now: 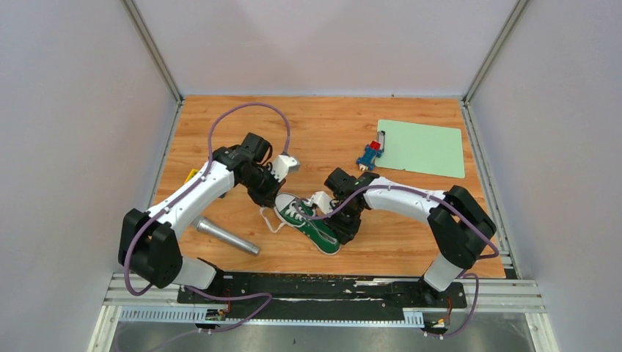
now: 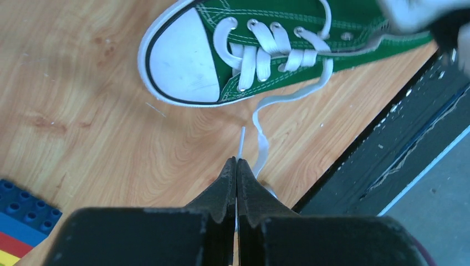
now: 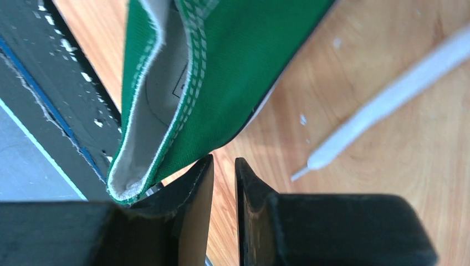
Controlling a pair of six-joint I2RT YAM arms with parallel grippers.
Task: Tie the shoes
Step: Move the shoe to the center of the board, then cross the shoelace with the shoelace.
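**Position.** The sneaker [image 1: 317,231] lies on its sole at the centre of the table [image 1: 411,235], toe toward the upper left of the overhead view and heel toward the lower right. A metal cylinder [image 1: 227,236] rests to its left. A toy block [image 1: 369,154] and a green board [image 1: 422,147] sit well apart at the upper right.

**Left gripper** [image 2: 237,162]. The jaws are fully closed just below the toe cap. One lace [image 2: 260,145] runs down from the eyelets to the fingertips, and its thin tip pokes out between them. It appears to be pinched at its end.

**Right gripper** [image 3: 221,162]. The jaws stand a narrow gap apart with only bare wood showing between them, so nothing is held. The finger [image 3: 194,185] on the frame's left touches the outside of the heel collar. The second lace [image 3: 388,91] lies loose on the table at the right of that frame.

**Procedure (judgement).**
1. The knot is not yet started. One lace end is secured and the other is free.
2. Keep the left grip firm and the lace gently taut. Too hard a pull will drag the light shoe.
3. Reopen the right jaws and straddle the free lace behind its stiff tip, then close on it.
4. Confirm that the lace sits between the pads before lifting it across.
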